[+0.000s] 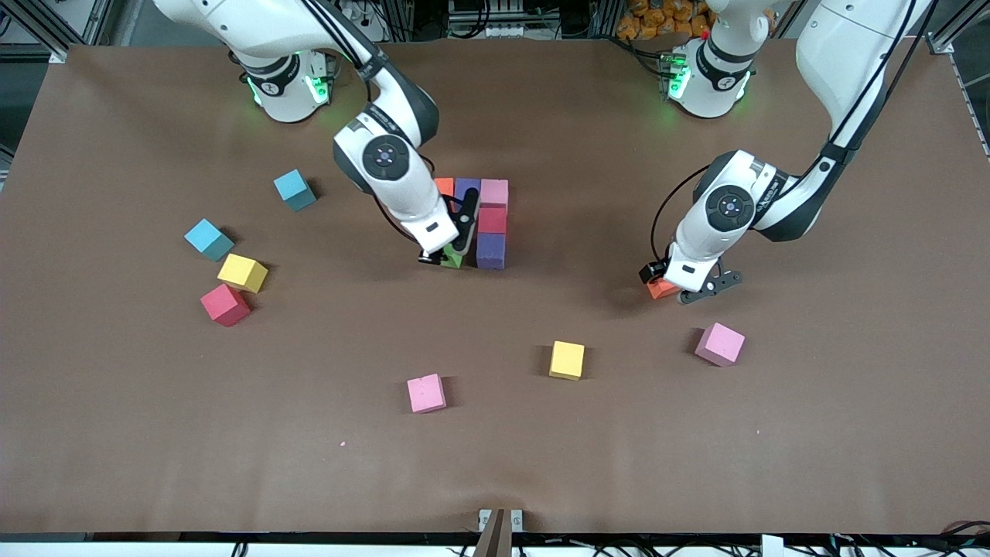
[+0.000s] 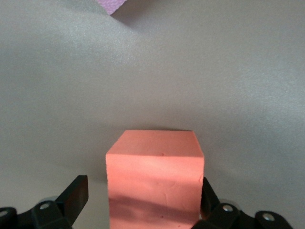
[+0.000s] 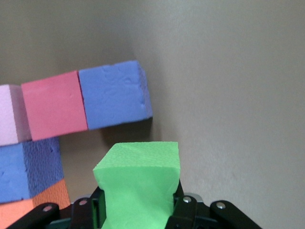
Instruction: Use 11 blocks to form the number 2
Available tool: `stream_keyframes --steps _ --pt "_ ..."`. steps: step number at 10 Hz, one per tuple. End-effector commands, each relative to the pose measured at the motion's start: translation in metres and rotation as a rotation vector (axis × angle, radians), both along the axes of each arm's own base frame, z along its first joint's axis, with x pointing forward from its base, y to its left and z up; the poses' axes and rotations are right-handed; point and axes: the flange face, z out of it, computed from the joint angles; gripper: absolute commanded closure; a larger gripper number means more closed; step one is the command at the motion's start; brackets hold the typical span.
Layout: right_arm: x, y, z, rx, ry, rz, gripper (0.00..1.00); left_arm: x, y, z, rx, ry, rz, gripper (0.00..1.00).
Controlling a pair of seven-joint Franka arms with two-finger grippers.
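The right gripper (image 1: 451, 251) is low at the middle of the tabletop, its jaws clamped on the green block (image 1: 452, 257); in the right wrist view the green block (image 3: 138, 183) fills the gap between the 2 fingers (image 3: 183, 210) and sticks out past their tips. It sits just beside the purple block (image 1: 490, 251) that ends the unfinished number 2 (image 1: 481, 220). That figure so far has a row of 3 toward the robots' edge, an orange block (image 1: 444, 186), a purple block (image 1: 466, 189) and a pink block (image 1: 494, 193), with a red block (image 1: 492, 220) and the other purple one running down from the pink toward the front camera's edge. The left gripper (image 1: 681, 290) is down toward the left arm's end of the table, straddling a second orange block (image 1: 660, 288); in the left wrist view this orange block (image 2: 155, 179) stands between the 2 fingers (image 2: 71, 198), 1 apart from it and the other at its side, so the jaws are open. Loose blocks lie nearer the front edge: pink (image 1: 719, 343), yellow (image 1: 567, 360) and pink (image 1: 426, 393). Toward the right arm's end are a yellow block (image 1: 242, 272), a red block (image 1: 225, 305) and 2 light-blue cubes (image 1: 209, 239) (image 1: 295, 189).
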Motion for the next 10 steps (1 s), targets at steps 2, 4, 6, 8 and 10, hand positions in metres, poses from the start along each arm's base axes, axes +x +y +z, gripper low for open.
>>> stream_keyframes --steps 2,4,6,8,10 --pt "0.006 0.004 -0.012 -0.018 0.009 0.028 0.77 0.011 0.001 0.003 -0.008 -0.024 -0.012 0.61" --pt "0.006 0.004 -0.016 -0.022 0.014 0.033 0.77 0.021 0.003 0.011 -0.009 -0.044 0.007 0.83" --pt "0.001 0.008 -0.022 -0.023 0.018 0.042 0.76 0.037 0.009 0.029 0.007 -0.045 0.048 0.83" --pt "-0.002 0.011 -0.028 -0.026 0.026 0.043 0.76 0.046 0.012 0.040 0.017 -0.014 0.082 0.91" --pt "-0.003 0.014 -0.033 -0.017 0.021 0.043 0.76 0.050 0.012 0.044 0.002 -0.015 0.105 0.93"
